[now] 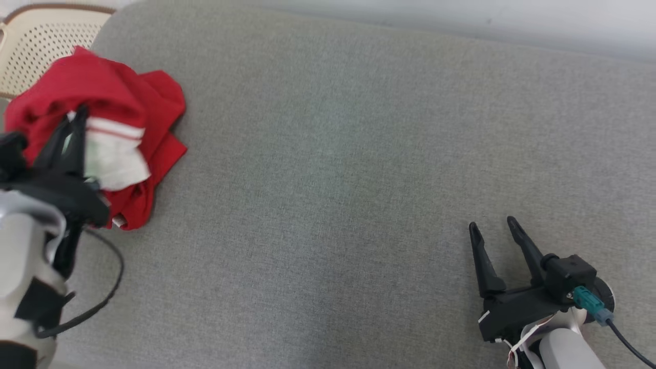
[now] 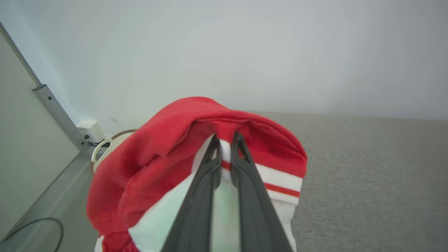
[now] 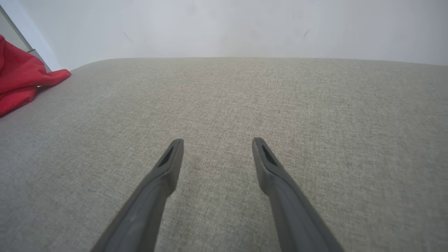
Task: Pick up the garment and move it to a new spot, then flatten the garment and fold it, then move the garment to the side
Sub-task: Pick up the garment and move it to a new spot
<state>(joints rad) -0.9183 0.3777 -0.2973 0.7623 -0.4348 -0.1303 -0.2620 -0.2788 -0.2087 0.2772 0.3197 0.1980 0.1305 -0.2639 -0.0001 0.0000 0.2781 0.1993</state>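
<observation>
Garment (image 1: 118,97), red with a white, red-striped band: crumpled at 10 o'clock on the grey counter (image 1: 333,179), near its edge; left pincer (image 1: 74,120) closed on the band, right pincer (image 1: 492,223) open and empty at 4 o'clock. Risk: the hold is at the fingertips on one fold, so lifting may let it slip. The left wrist view makes that pinch plain; the head view half hides it.

I was in a plain indoor room — home or lab, I couldn't tell: a grey fabric pad (image 1: 359,154) against a bare white wall (image 2: 245,52), a cream perforated basket (image 1: 36,41) beyond its far left corner.
</observation>
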